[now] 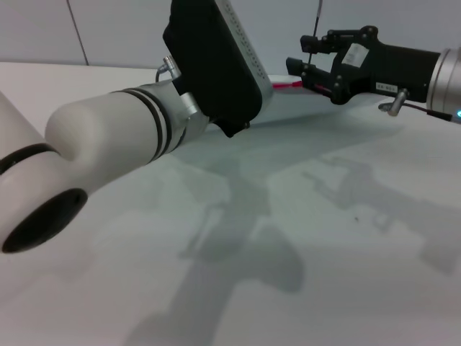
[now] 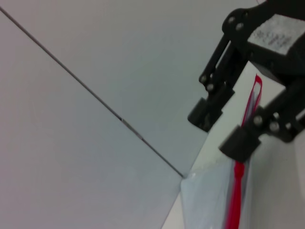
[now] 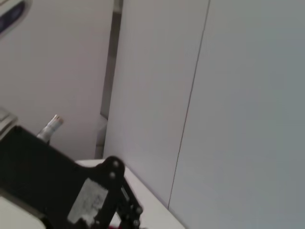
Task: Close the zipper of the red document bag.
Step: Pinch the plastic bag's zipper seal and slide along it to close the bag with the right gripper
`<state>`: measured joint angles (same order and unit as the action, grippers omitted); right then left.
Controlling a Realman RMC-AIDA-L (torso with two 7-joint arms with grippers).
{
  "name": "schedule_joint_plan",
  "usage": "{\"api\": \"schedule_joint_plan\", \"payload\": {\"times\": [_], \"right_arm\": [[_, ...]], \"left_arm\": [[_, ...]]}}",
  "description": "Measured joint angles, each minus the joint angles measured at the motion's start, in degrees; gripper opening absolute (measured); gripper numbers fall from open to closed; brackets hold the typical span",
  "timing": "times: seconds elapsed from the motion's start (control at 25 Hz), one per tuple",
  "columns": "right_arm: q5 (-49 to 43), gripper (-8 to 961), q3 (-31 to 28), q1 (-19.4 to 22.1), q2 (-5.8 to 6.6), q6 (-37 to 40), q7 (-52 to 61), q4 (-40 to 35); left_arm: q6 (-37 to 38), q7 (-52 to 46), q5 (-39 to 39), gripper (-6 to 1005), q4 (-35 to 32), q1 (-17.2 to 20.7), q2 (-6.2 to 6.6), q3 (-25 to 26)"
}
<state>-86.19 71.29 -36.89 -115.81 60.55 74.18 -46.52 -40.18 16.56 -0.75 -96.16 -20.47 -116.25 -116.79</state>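
The red document bag (image 1: 317,108) is held up off the table, pale and translucent, largely hidden behind my left gripper (image 1: 216,68). Its zipper (image 1: 288,84) shows as a short red strip. My right gripper (image 1: 297,74) reaches in from the right with its fingers apart, the lower one in front of that strip. In the left wrist view the right gripper (image 2: 221,129) is in front of the end of the zipper (image 2: 235,195), one finger (image 2: 238,143) lying over the red strip, with the bag (image 2: 205,200) beneath. The slider does not show.
The white table (image 1: 324,238) stretches toward me, crossed by arm shadows. My left forearm (image 1: 108,137) fills the near left. A panelled wall (image 3: 228,95) stands right behind the table's far edge.
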Motion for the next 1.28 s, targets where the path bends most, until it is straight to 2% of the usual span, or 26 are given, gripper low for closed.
{"api": "schedule_joint_plan", "payload": {"times": [0.24,0.8,1.28], "right_arm": [[-3.70,407,1.07,-0.33,-0.04,-0.38,0.04,0.08],[-4.24,414,5.75,-0.03,-0.29,-5.29,-1.85,-1.81],[-4.54,413,16.66,2.69,-0.49,-17.04,-1.68,-8.48]], "left_arm": [[0.89,-0.03,-0.18,44,-0.20,0.00,-0.03,-0.13],[0.69,-0.02,0.12,40,-1.49,0.96,0.03,-0.18],[0.45,0.11,0.14,39,-1.90,1.14,0.10,-0.20]]}}
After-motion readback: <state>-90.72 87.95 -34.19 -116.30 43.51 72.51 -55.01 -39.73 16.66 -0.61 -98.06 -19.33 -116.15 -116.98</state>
